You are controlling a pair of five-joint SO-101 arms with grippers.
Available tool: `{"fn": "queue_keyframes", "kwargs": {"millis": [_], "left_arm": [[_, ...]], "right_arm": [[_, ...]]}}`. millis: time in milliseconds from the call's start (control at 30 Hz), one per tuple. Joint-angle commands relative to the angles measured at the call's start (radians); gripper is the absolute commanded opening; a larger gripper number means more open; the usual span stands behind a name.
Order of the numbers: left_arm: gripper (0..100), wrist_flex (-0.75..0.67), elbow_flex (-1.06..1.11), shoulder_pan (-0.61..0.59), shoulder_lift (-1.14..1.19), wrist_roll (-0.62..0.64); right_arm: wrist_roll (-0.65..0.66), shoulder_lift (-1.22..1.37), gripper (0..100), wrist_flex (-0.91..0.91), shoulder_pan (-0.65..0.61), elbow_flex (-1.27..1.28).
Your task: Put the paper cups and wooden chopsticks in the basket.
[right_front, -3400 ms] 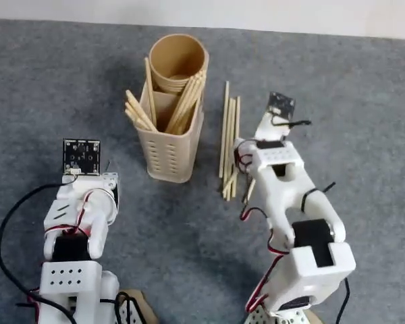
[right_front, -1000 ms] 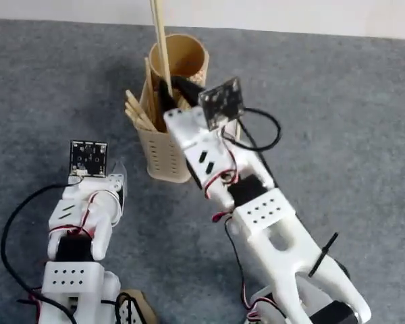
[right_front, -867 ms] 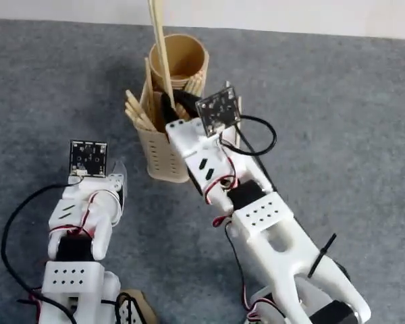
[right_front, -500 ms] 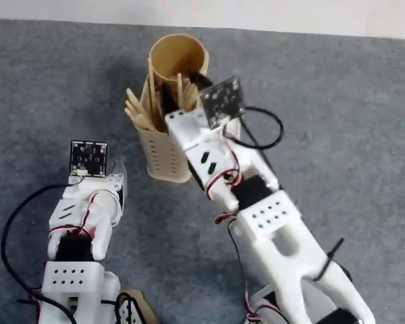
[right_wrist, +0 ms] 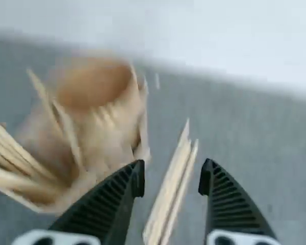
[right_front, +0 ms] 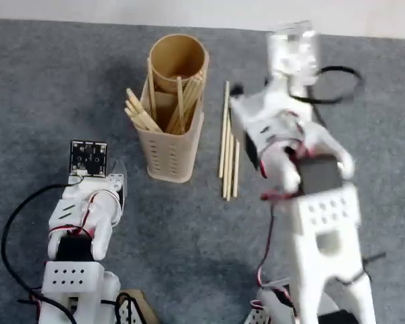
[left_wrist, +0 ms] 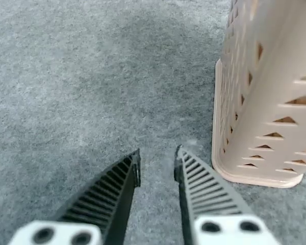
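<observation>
The left arm and right arm were white plastic with black motors at the joints. Red and black cables looped along them. A small black circuit board topped the left wrist. The fingers were black, ribbed, tapered.

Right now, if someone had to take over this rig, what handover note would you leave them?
Left claw: open, empty, low over the carpet beside the basket.
Right claw: open, empty, above the loose chopsticks.
Done: paper cups sit in the basket's far end; stored chopsticks stand in it.
Left: the loose chopsticks lie on the carpet beside the basket, on the right arm's side; they probably go in next.
</observation>
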Motion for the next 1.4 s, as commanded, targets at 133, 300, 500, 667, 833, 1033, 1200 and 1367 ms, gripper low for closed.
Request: {"fn": "queue_keyframes", "kwargs": {"millis": [133, 300, 500, 667, 833, 1033, 1200, 1367], "left_arm": [[14, -0.014, -0.007, 0.007, -0.01, 0.008], [14, -0.014, -0.007, 0.007, -0.01, 0.008], [14, -0.014, -0.007, 0.007, -0.01, 0.008], [14, -0.014, -0.007, 0.007, -0.01, 0.008], [14, -0.014, -0.007, 0.007, -0.01, 0.008], [14, -0.014, -0.007, 0.007, -0.01, 0.008], [14, -0.014, -0.008, 0.007, -0.01, 0.008], [14, -0.015, -0.008, 0.007, -0.01, 0.008]], "right_arm": [[0.011, 0.217, 18.0, -0.424, 0.016, 0.39], [0.012, 0.389, 18.0, -0.513, 0.016, 0.423], [0.049, 0.547, 18.0, -0.572, 0.016, 0.409], [0.068, 0.648, 18.0, -0.567, 0.036, 0.346], [0.068, 0.657, 18.0, -0.565, 0.071, 0.332], [0.068, 0.657, 18.0, -0.565, 0.127, 0.332], [0.068, 0.654, 18.0, -0.565, 0.157, 0.332], [0.068, 0.619, 18.0, -0.565, 0.159, 0.335]]}}
